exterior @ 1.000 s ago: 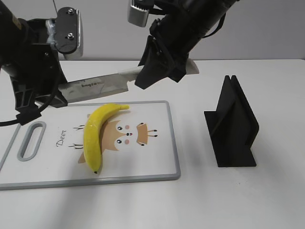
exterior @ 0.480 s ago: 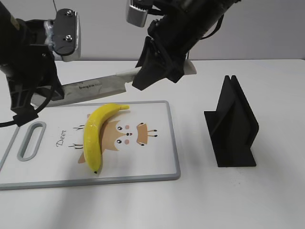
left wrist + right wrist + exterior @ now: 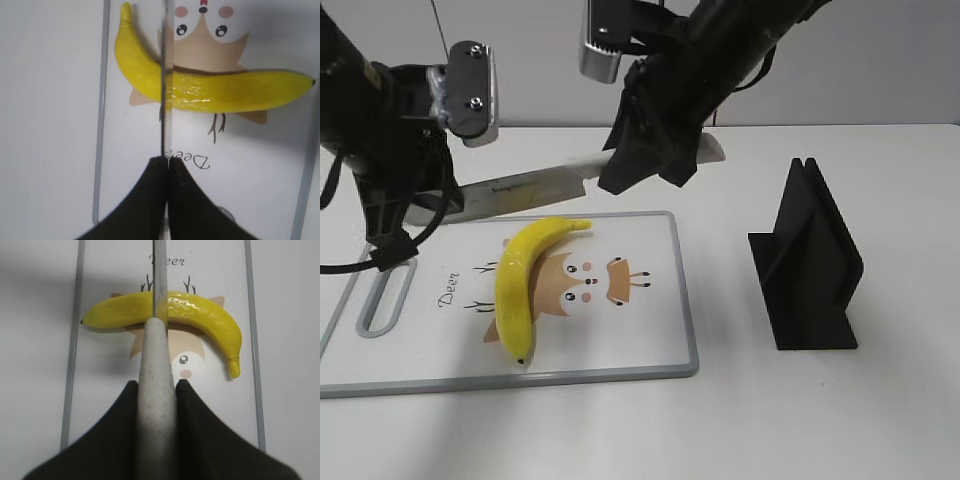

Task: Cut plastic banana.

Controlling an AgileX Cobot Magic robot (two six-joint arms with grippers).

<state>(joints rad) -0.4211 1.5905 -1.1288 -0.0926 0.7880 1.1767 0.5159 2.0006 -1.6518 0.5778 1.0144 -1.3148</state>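
Observation:
The plastic banana [image 3: 520,285] lies whole on the white cutting board [image 3: 650,340], stem tip toward the back. A knife [image 3: 525,185] hangs level above it, across the banana's middle. My right gripper [image 3: 650,160] is shut on the knife's pale handle [image 3: 156,365]. My left gripper [image 3: 420,210] is shut on the blade's tip end [image 3: 166,75]. In the left wrist view the blade edge runs over the banana [image 3: 215,92] from my jaws [image 3: 167,165]. In the right wrist view the banana [image 3: 200,312] lies beyond my jaws [image 3: 156,390].
A black slotted knife stand [image 3: 810,270] stands on the table to the right of the board. The board has a handle slot [image 3: 385,295] at its left end and a deer print under the banana.
Both arms have shifted slightly with the knife between them; the right arm has sunk a little. The banana has not moved.

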